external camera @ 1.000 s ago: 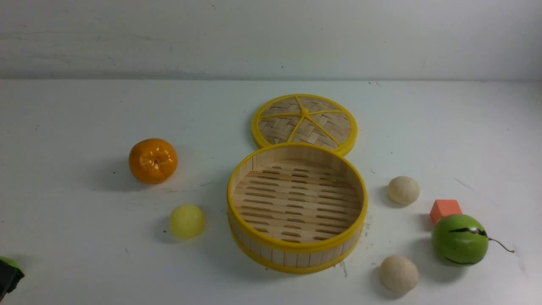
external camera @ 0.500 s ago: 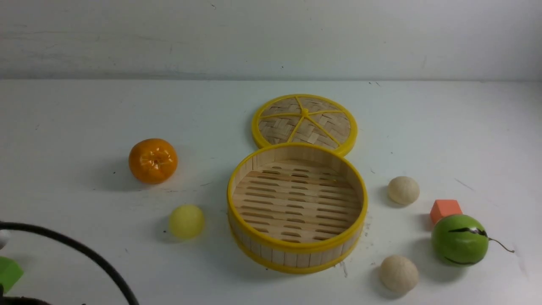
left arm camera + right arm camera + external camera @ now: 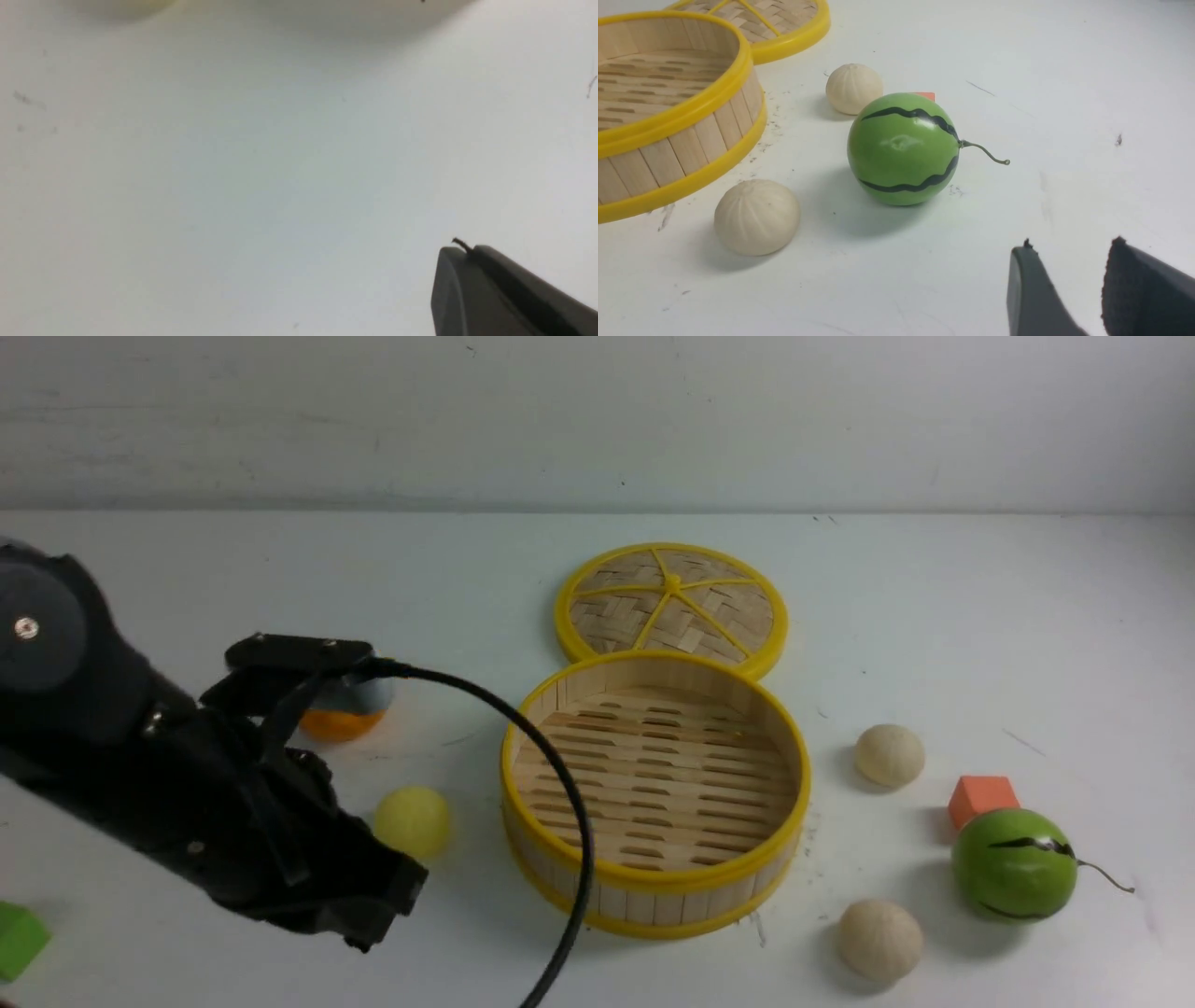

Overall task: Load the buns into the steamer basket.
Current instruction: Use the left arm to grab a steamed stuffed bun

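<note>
The steamer basket [image 3: 653, 889] stands empty at the table's middle, with slat walls and yellow rims. A smooth pale yellow ball [image 3: 412, 822] lies just left of it. Two cream pleated buns lie to its right, one farther back [image 3: 890, 755] and one near the front [image 3: 878, 940]. My left gripper [image 3: 378, 915] is shut and empty, low over the table, in front of and left of the yellow ball. In the left wrist view the gripper [image 3: 460, 252] shows pressed-together fingers over bare table. My right gripper [image 3: 1069, 247] is open and empty, near the front cream bun [image 3: 756, 217] and the green ball.
The woven lid [image 3: 672, 602] lies flat behind the basket. The orange [image 3: 341, 723] is mostly hidden by my left arm. A green stemmed ball [image 3: 1013, 863] and an orange cube [image 3: 982, 798] sit at right. A green block [image 3: 17, 938] lies front left. A black cable [image 3: 569, 821] arcs over the basket's left rim.
My left arm has swung in from the lower left corner over the table's left side and now covers most of the orange. The buns and basket have not moved.
</note>
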Available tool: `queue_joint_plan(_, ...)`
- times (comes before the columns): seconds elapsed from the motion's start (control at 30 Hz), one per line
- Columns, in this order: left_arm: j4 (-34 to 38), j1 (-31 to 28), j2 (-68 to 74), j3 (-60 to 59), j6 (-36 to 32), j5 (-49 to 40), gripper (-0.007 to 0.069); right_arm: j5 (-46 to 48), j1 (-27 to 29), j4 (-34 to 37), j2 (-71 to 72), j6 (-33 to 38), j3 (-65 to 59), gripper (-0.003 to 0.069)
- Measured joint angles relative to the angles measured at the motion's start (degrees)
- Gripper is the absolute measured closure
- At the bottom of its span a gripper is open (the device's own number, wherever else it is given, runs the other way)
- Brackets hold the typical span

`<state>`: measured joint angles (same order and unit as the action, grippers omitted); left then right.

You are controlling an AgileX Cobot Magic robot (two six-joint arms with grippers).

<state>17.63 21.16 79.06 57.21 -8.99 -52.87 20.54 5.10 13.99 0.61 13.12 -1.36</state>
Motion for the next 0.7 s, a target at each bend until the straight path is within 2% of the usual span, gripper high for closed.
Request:
queue_joint_plan(0.23, -9.4, 0.3, 12.7, 13.7, 4.7, -2.7, 0.0638, 0.0, 0.0, 0.0, 0.0, 0.0, 0.0, 0.0419)
queue_joint_plan(0.47, -16.9, 0.3, 19.9, 18.4, 9.3, -2.7, 0.0629, 0.0, 0.0, 0.0, 0.0, 0.0, 0.0, 0.0419)
queue_joint_plan(0.57, -17.6, 0.3, 21.9, 19.2, 9.5, -2.2, 0.0580, 0.0, 0.0, 0.0, 0.0, 0.0, 0.0, 0.0419)
queue_joint_plan(0.7, -19.9, 0.3, 24.6, 19.9, 9.7, -0.2, 0.0459, 0.0, 0.0, 0.0, 0.0, 0.0, 0.0, 0.0419)
